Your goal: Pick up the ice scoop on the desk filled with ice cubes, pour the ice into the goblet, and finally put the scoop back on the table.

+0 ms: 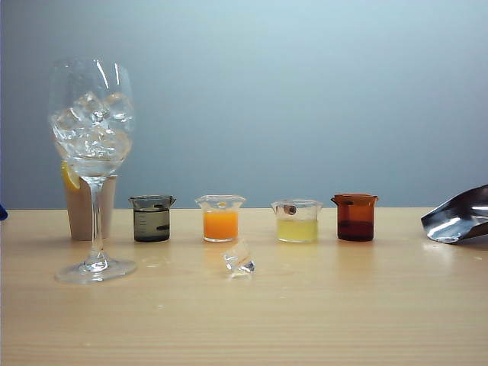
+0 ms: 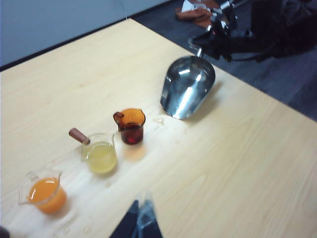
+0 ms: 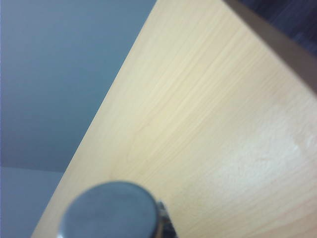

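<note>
The goblet (image 1: 91,137) stands at the table's left, its bowl packed with ice cubes (image 1: 95,122). One loose ice cube (image 1: 239,261) lies on the wood in front of the beakers. At the far right the shiny ice scoop (image 1: 457,217) is tilted mouth-down, low at the tabletop. The left wrist view shows the scoop (image 2: 188,87) empty, with my right gripper (image 2: 214,39) shut on its handle. The handle's round end (image 3: 111,210) shows at the bottom of the right wrist view. My left gripper (image 2: 138,218) hovers shut over bare wood, apart from everything.
Several small beakers stand in a row: dark grey (image 1: 152,218), orange (image 1: 220,219), yellow (image 1: 296,221) and amber (image 1: 354,217). A tan cup (image 1: 80,206) with a lemon slice stands behind the goblet. The table edge (image 2: 277,101) runs close behind the scoop.
</note>
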Available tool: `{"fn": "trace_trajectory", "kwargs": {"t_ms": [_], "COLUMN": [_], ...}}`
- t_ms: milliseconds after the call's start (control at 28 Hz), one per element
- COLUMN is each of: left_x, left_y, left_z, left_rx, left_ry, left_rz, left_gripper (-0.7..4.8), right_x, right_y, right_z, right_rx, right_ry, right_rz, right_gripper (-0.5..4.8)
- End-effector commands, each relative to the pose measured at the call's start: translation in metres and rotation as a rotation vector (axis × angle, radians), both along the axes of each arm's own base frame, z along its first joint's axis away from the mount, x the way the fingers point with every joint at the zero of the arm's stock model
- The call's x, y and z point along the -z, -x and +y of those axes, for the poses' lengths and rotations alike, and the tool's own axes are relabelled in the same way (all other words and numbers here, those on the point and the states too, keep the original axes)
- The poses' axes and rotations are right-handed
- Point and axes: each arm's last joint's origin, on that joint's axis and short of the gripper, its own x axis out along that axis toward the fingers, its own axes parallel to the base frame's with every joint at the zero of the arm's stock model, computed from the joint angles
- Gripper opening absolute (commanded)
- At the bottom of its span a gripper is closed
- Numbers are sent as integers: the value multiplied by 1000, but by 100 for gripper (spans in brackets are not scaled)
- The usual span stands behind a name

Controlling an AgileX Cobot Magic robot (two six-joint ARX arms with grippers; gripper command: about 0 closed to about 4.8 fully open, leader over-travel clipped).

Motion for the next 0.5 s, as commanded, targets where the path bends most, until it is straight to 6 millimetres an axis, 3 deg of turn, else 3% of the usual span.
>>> {"fn": "trace_trajectory", "kwargs": {"t_ms": [36, 143, 215, 250, 393, 429, 501], "left_x": [3, 2, 2, 2, 2, 2, 2], "left_y": [0, 0, 0, 0, 0, 1, 1], "left_z": [0, 0, 0, 0, 0, 0, 0], "left_rx": [0, 0, 0, 0, 1, 1, 1], "left_ry": [-34, -30, -29, -29, -32, -32, -32], "left_rz": [17, 13, 12, 13, 15, 16, 16], "left_gripper": [-5, -5, -5, -5, -5, -5, -5], "right_x": [0, -1, -2, -2, -2, -2, -2], "right_y": [-2, -2, -2, -3, -2, -2, -1], "right_z": [1, 2, 2, 2, 2, 2, 1], "right_rx": [-6, -28, -30, -30, -45, -49, -62], "right_ry": [12, 24, 26, 27, 25, 23, 12], "right_rz": [-11, -28, -35, -39, -44, -44, -40], "right_gripper": [-6, 1, 95, 181, 445, 475, 479]}}
